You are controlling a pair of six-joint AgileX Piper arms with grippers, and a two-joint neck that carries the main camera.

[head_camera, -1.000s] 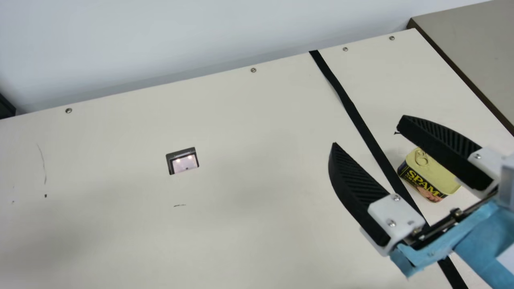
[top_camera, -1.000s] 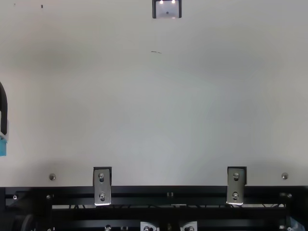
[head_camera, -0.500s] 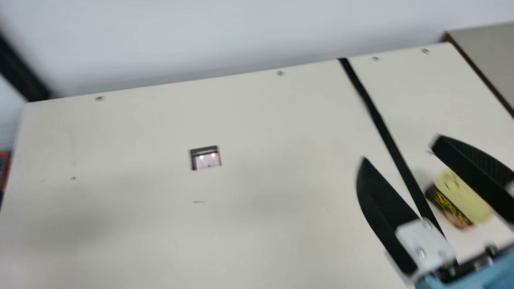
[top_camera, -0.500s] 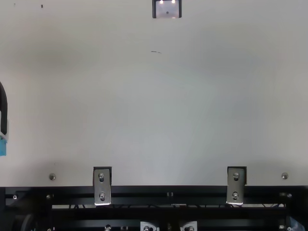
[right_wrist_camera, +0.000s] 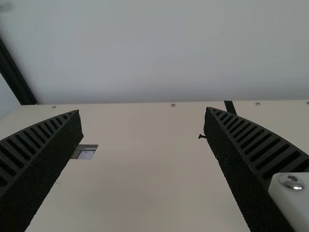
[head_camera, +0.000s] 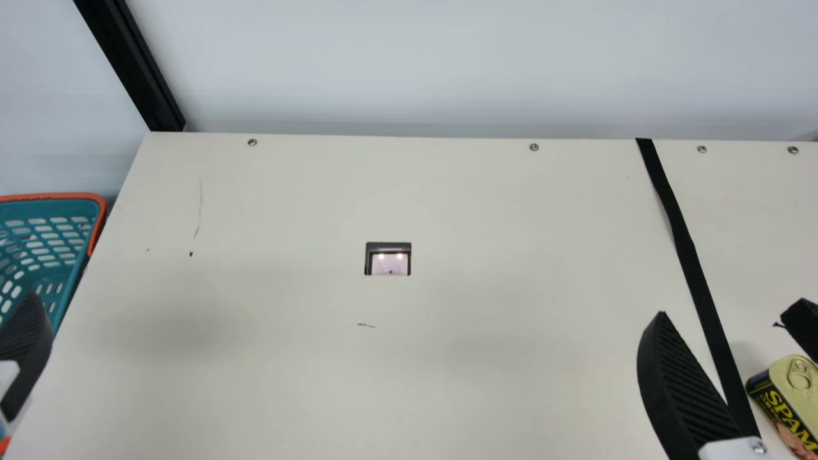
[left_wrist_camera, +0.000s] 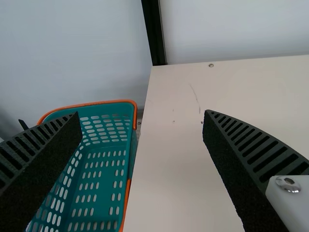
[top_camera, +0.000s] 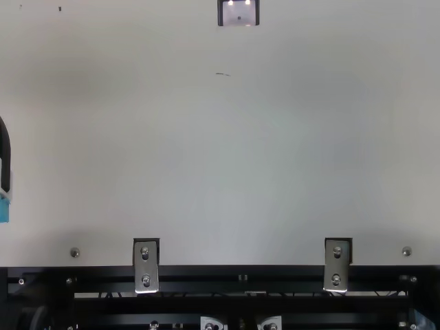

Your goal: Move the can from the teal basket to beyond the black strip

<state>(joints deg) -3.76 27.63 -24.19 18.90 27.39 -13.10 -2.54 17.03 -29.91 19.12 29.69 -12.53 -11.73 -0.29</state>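
Main view: we saw the yellow-lidded, dark-labelled can (head_camera: 795,391) upright, just right of the black strip (head_camera: 696,287), lower than the tips of our nearer, right fingers (head_camera: 671,390), its long axis slanting down-right. Left wrist view: our left fingers (left_wrist_camera: 236,169) stood apart near the teal basket (left_wrist_camera: 111,101). Right wrist view: our right fingers gaped, gripping nothing.

The slotted basket (head_camera: 45,209) is teal (orange-edged, too).

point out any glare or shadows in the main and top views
Main view: two bright glare spots in the small black-framed rectangular opening, soft grey shadows on the cream table, one beside the yellow-topped rectangular can; top view: the opening glares too, and the silver metal brackets glint.
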